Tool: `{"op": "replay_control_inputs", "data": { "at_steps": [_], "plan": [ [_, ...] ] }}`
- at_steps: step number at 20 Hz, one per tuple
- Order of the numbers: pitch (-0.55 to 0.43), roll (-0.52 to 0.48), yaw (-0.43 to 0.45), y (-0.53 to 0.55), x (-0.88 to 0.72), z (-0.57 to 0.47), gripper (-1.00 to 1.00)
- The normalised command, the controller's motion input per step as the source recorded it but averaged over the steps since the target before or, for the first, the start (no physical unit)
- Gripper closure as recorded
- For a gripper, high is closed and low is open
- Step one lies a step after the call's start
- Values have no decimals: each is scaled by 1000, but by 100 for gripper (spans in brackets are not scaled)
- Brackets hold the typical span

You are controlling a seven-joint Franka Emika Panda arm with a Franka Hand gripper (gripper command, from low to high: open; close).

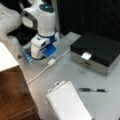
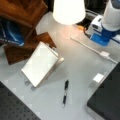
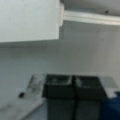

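Pincer (image 3: 72, 92): low over the grey tabletop (image 1: 75, 72) at a front view's upper left, dark fingers (image 3: 58, 87) pressed together, holding nothing; white cable (image 1: 47, 65) just beside it; spiral notepad (image 1: 67, 102) and black pen (image 1: 93, 90) well apart from it; black-lidded box (image 1: 96, 51) at a front view's right.
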Motion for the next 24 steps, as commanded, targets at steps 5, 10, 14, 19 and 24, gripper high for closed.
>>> {"op": "replay_control_inputs", "data": {
  "at_steps": [5,10,14,19,24],
  "plan": [
    [-246,150,-52,74,-415,72,100],
    [-167,112,-57,65,-279,-4,-100],
    [-60,68,-76,142,-151,29,-100],
    [13,65,-90,232,-21,164,-100],
    [88,61,-77,245,187,289,-100]
  ]
}}
